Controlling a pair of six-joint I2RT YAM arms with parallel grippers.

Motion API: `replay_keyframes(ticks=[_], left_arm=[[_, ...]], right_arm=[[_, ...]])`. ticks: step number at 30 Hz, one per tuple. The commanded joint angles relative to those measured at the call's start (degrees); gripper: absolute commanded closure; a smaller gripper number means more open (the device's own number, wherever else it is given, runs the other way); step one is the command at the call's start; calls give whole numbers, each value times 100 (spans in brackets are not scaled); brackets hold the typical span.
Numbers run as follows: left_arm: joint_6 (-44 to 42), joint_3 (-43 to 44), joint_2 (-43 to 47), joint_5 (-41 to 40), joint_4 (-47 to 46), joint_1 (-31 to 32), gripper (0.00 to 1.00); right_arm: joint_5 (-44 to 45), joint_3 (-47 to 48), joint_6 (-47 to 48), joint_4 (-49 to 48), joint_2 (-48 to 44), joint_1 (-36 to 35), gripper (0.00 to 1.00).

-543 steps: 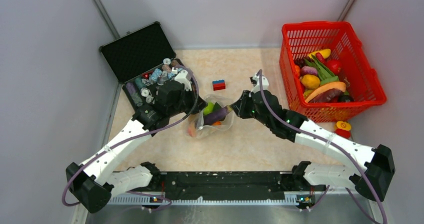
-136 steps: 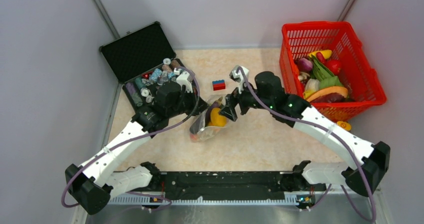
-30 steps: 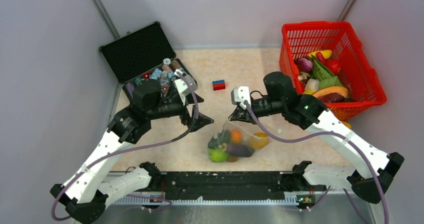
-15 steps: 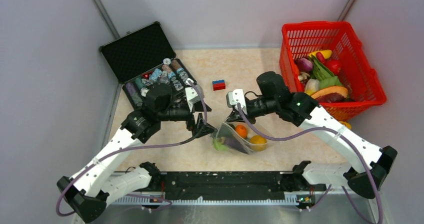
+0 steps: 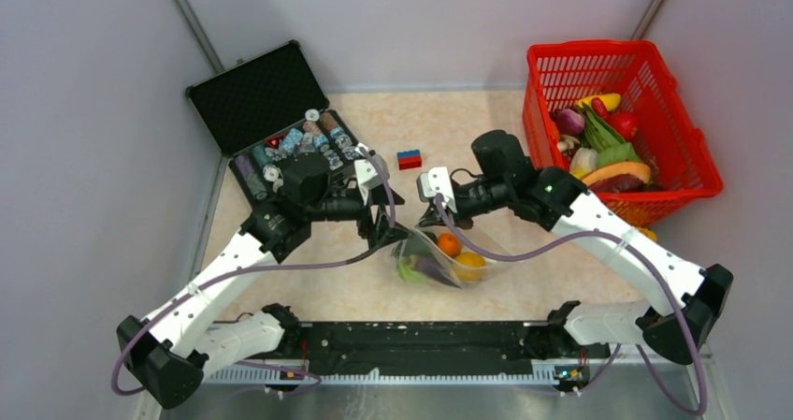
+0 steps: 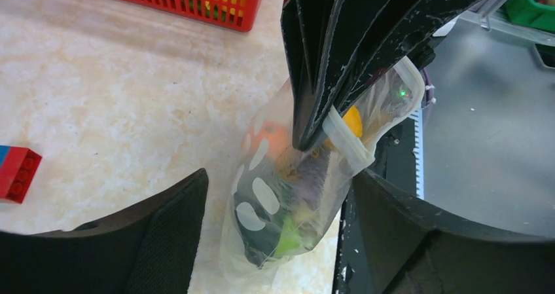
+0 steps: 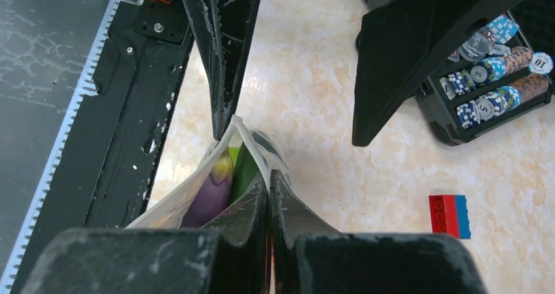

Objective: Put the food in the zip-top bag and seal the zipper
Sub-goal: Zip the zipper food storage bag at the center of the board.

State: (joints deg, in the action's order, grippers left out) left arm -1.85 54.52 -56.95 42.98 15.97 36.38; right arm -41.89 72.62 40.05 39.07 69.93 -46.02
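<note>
Food [image 5: 451, 245] is bagged; you're sealing now. Right tool [image 5: 431, 220] pinches the zipper [image 6: 347, 140] at twelve o'clock on the bag [image 5: 472, 275]; left tool [image 5: 387, 235], spread at nine, should clamp the strip next.

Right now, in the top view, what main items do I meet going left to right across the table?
Black case → zip-top bag → red basket.

zip-top bag [image 5: 447, 256]: 1 | food pieces seen inside: at least 5 – orange [image 5: 450, 243], yellow [image 5: 470, 262], purple eggplant [image 5: 432, 268], dark green [image 5: 408, 272], bright green | red mesh basket [image 5: 587, 49]: 1 | black case [image 5: 257, 97]: 1 | red-and-blue toy brick [image 5: 409, 159]: 1
</note>
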Motion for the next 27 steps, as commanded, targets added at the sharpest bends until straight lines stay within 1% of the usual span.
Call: replay_keyframes(ticks=[1, 2, 6, 8, 9, 10, 11, 12, 16, 18, 20, 22, 24, 25, 26, 27], left_arm=[[-145, -20, -169, 346, -449, 10, 23], [-183, -35, -185, 321, -392, 16, 28], [-168, -198, -215, 246, -497, 11, 39], [-145, -299, -183, 313, -669, 10, 42], [-139, -354, -151, 361, -786, 16, 42], [-135, -415, -109, 396, -891, 11, 36], [-131, -455, -54, 417, -980, 17, 23], [-131, -498, -1, 441, -1061, 25, 18], [-218, -534, 102, 536, -989, 89, 16], [-303, -536, 91, 377, -867, 177, 16], [-314, -592, 65, 93, -1007, 312, 18], [-316, -610, -39, 29, -1161, 428, 20], [-344, -527, -160, -86, -1126, 536, 22], [-385, -504, -218, -158, -1101, 555, 24], [-393, -508, -256, -280, -1112, 569, 28], [-403, -523, -279, -422, -1154, 584, 34]], right_arm=[[-276, 452, 318, 12, 103, -52, 100], [-284, 492, 345, 52, 128, -44, 100], [-271, 525, 406, 60, 144, -32, 100], [-269, 553, 407, 83, 157, -10, 100], [-269, 571, 400, 101, 167, 3, 100], [-255, 591, 376, 114, 176, 9, 100], [-229, 611, 318, 103, 185, 16, 100], [-203, 619, 290, 87, 187, 27, 100], [-145, 645, 192, 22, 197, 88, 100], [-185, 664, 187, 20, 205, 105, 100], [-256, 704, 183, 28, 230, 110, 100], [-287, 739, 160, 25, 253, 108, 100], [-288, 778, 147, 41, 269, 119, 100], [-299, 792, 163, 66, 281, 119, 100], [-328, 816, 189, 98, 290, 120, 100], [-351, 815, 202, 128, 300, 120, 100]])
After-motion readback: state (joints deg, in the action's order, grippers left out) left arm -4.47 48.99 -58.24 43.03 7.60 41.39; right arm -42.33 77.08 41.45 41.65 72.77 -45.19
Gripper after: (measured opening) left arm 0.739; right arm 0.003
